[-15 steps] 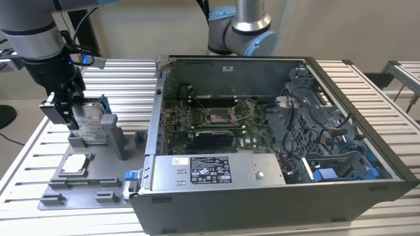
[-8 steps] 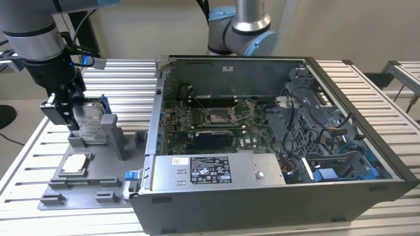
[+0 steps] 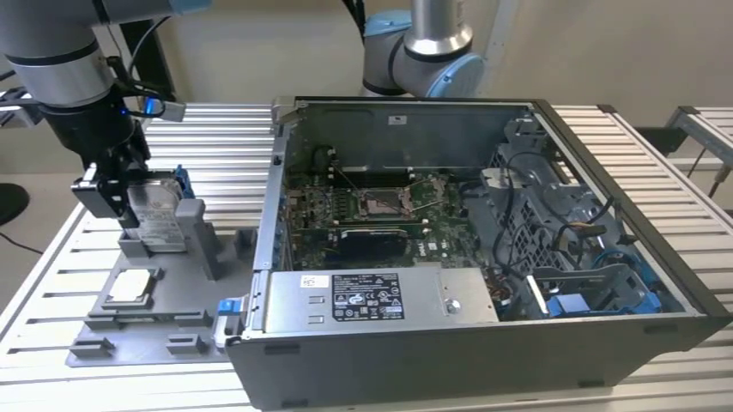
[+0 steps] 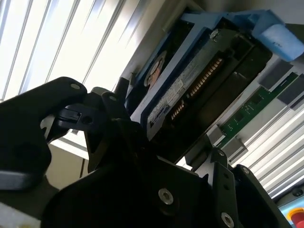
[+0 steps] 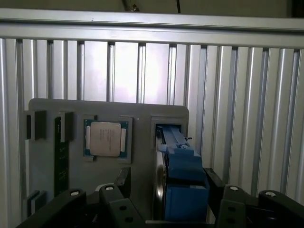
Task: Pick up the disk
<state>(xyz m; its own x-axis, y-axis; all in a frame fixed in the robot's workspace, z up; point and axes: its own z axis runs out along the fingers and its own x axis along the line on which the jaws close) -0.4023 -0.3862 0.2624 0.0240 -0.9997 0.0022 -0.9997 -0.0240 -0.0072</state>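
Observation:
The disk [image 3: 160, 219] stands on edge in a slot of the grey holder plate [image 3: 149, 343], at the exterior view's left. It is silver-grey metal in a blue carrier. My gripper [image 3: 129, 196] has come down over its top, one black finger on each side. In the first wrist view the disk [image 5: 183, 166] sits between the fingers [image 5: 124, 180]; a strip of grey plate shows between one finger and the metal face, so the gripper [image 5: 168, 183] is open. The second wrist view shows the disk's [image 4: 190, 80] white label and blue frame close beside a finger [image 4: 111, 111].
A small square silver chip [image 5: 105, 138] lies in a pocket of the same plate, beside the disk's slot. The open computer case [image 3: 458, 215] stands on the exterior view's right of the plate. Another robot arm [image 3: 424, 51] rises behind the case. The table top is ribbed aluminium.

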